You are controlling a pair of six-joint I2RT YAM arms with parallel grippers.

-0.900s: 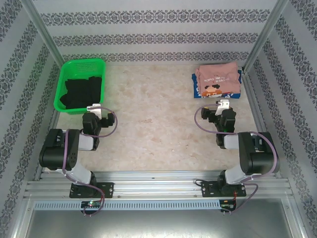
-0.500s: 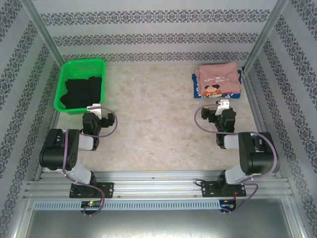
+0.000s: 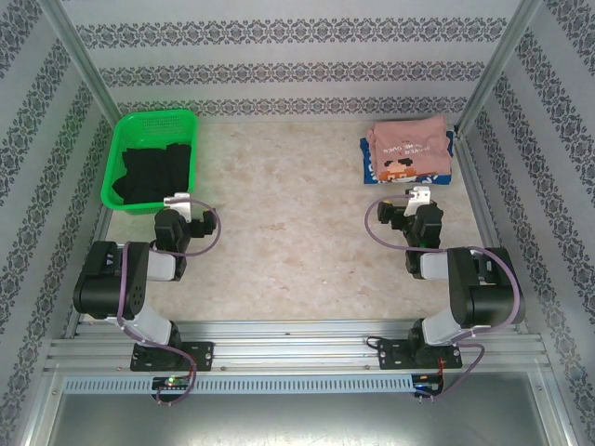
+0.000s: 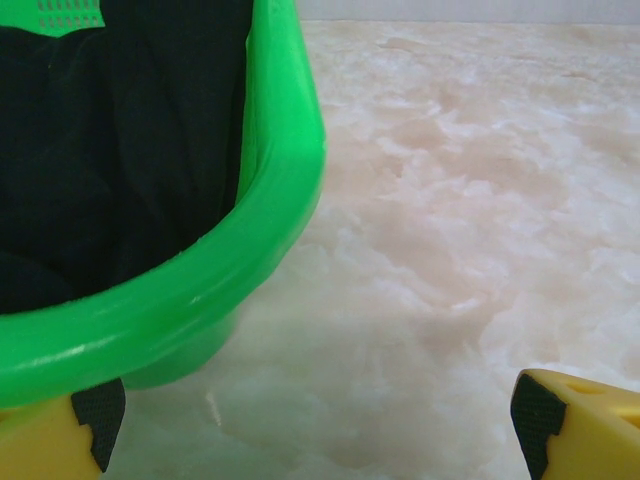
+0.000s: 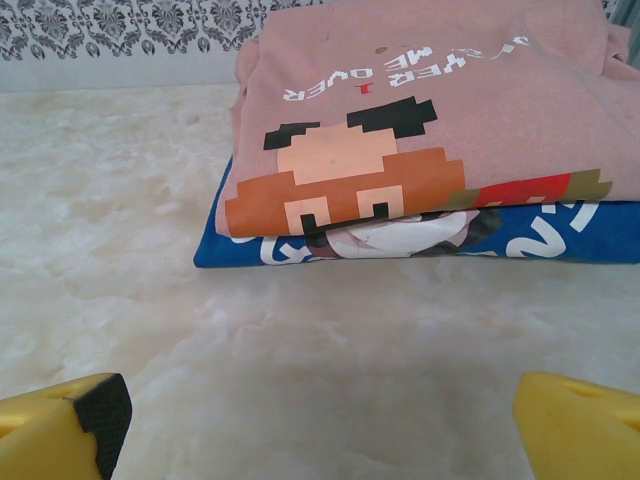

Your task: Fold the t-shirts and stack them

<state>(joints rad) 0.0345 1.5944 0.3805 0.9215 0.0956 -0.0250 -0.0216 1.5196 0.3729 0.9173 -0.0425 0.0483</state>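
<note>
- My left pincer [image 3: 178, 202] [image 4: 320, 432] hangs low over the pale marbled surface [image 3: 297, 223], released, with its yellow fingers wide apart and nothing between them.
- My right pincer [image 3: 418, 197] [image 5: 320, 420] is just as low on the right side, also released and empty.
- Just beyond my left pincer, the near corner of the green basket [image 3: 115, 158] [image 4: 200, 290] stands on the surface at the far left.
- A black shirt [image 3: 153, 172] [image 4: 120, 150] lies crumpled inside the basket.
- A short way beyond my right pincer, a folded blue shirt [image 3: 367, 165] [image 5: 600, 235] lies flat at the far right.
- A folded pink shirt [image 3: 409, 139] [image 5: 430, 100] sits directly on top of it, showing a blocky pixel figure and lettering.
</note>
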